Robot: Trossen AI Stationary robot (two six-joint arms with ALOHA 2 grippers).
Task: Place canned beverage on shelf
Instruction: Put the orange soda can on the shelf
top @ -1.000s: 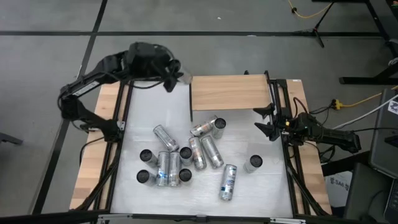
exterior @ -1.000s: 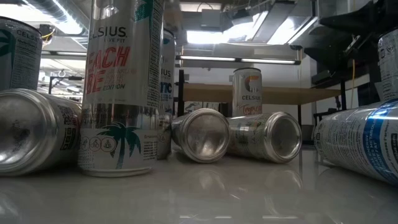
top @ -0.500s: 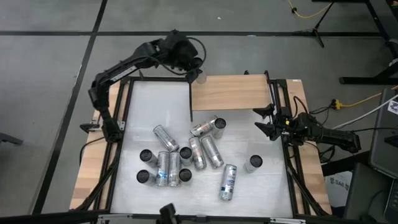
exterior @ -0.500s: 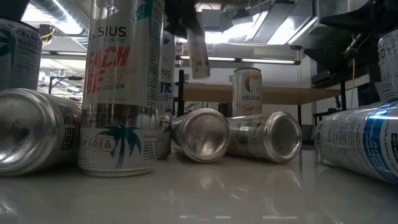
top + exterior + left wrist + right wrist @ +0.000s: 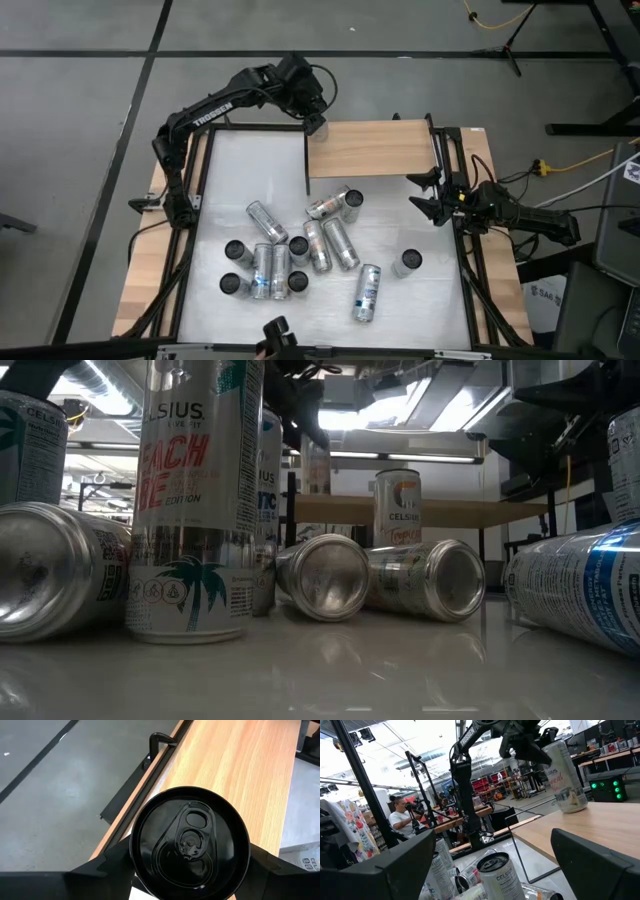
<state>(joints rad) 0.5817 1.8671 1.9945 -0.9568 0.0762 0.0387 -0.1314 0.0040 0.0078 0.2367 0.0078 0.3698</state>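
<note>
My left gripper (image 5: 314,118) is shut on a silver beverage can (image 5: 564,775), whose black top (image 5: 190,842) shows between the fingers. It stands over the far left corner of the shelf (image 5: 372,148), a pale wood board with black posts. In the low view the can (image 5: 315,468) shows just above the board (image 5: 450,512). Whether its bottom touches the board, I cannot tell. My right gripper (image 5: 422,193) is open and empty, at the table's right edge just near of the shelf. My left gripper pinches the can's upper wall (image 5: 136,851) between its two fingers (image 5: 107,867), one on each side just under the top rim. The fingers come from above, pointing down along the can. The can hangs below them, top up and slightly tilted, over the shelf's corner.
Several more cans (image 5: 300,250) stand and lie in a cluster at the middle of the white tabletop (image 5: 240,170). One upright can (image 5: 407,263) stands apart to the right. The rest of the shelf board is bare. A person (image 5: 400,817) sits in the room beyond.
My left gripper has carried the can from the table's far left toward the right, to the shelf's far left corner, then gone down a little. The can was tilted in the air and now stands lower and more upright over the board.
</note>
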